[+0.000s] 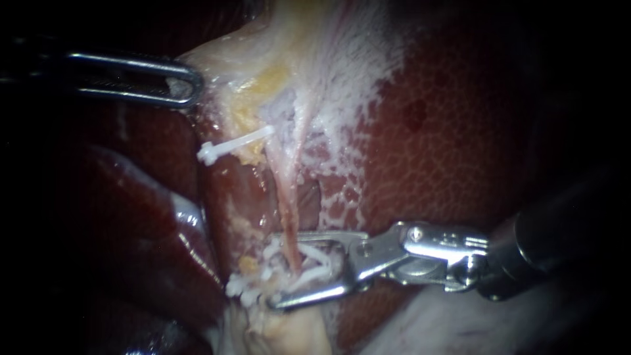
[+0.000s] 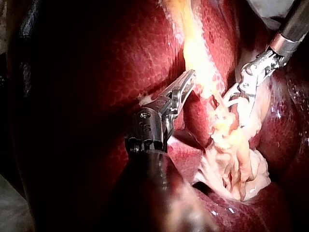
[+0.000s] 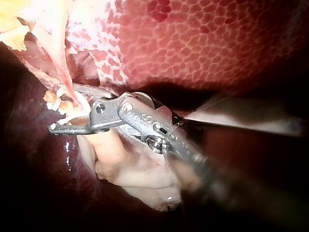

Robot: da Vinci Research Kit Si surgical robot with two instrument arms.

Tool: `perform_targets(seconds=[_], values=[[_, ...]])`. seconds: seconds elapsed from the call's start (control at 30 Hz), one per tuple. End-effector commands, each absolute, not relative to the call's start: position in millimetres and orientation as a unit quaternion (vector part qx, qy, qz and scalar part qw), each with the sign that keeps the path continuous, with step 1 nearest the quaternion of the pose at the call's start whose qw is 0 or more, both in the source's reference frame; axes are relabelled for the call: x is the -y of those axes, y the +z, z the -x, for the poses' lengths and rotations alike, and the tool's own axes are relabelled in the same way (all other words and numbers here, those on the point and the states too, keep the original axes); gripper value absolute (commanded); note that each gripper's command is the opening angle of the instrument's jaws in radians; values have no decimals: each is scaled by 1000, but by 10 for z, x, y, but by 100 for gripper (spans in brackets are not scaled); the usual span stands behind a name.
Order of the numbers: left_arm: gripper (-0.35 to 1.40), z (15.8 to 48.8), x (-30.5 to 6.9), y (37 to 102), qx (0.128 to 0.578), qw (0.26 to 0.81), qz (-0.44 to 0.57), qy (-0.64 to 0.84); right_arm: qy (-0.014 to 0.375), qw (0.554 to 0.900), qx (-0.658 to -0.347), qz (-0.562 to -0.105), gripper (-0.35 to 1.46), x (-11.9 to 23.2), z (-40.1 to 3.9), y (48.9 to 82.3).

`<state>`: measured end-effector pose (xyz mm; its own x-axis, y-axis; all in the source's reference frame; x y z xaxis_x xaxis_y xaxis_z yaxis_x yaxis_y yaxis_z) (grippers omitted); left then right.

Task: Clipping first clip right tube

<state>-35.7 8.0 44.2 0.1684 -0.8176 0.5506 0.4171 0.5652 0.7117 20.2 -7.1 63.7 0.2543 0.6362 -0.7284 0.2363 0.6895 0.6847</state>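
Since the slender pink tube (image 1: 284, 210) passes between the jaws of our right instrument (image 1: 275, 268), a bright steel applier on a dark shaft, the step in hand looks to be the closing itself. Those jaws stand well apart, each bearing one leg of an open white plastic clip (image 1: 319, 258), so they grip the clip and only straddle the tube. To do it well, we judge, the tube should sit deep in the clip's throat, both tips should show clear beyond it, and the squeeze should come square and steady, without dragging. The tube's long axis crosses the jaws nearly at right angles. One end runs past the lower jaw into a knot of white strands (image 1: 246, 286). The other rises past the upper jaw towards the pale yellowish tissue (image 1: 243, 72), on which the jaws of our left instrument (image 1: 187, 84), a slim windowed grasper, appear closed. Dark red mottled liver (image 1: 447, 151) lies behind the applier.
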Motion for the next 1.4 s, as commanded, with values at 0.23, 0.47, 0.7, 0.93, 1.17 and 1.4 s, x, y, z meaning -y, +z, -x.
perform_targets(seconds=[0.23, 0.47, 0.7, 0.93, 1.17, 1.4], values=[[-35, 359, -80, 443, 490, 736, -205, -419, 135, 695, -585, -395, 54, 70, -202, 638], [-35, 359, -81, 444, 490, 736, -205, -419, 125, 691, -580, -412, 53, 69, -202, 641], [-35, 360, -81, 445, 490, 736, -205, -419, 110, 688, -578, -425, 51, 69, -202, 642], [-35, 360, -82, 446, 490, 736, -205, -419, 88, 681, -570, -452, 44, 73, -199, 645], [-35, 360, -82, 446, 490, 736, -205, -419, 101, 684, -571, -442, 43, 74, -198, 649], [-35, 360, -82, 446, 490, 736, -205, -419, 124, 682, -560, -453, 33, 68, -197, 655]])
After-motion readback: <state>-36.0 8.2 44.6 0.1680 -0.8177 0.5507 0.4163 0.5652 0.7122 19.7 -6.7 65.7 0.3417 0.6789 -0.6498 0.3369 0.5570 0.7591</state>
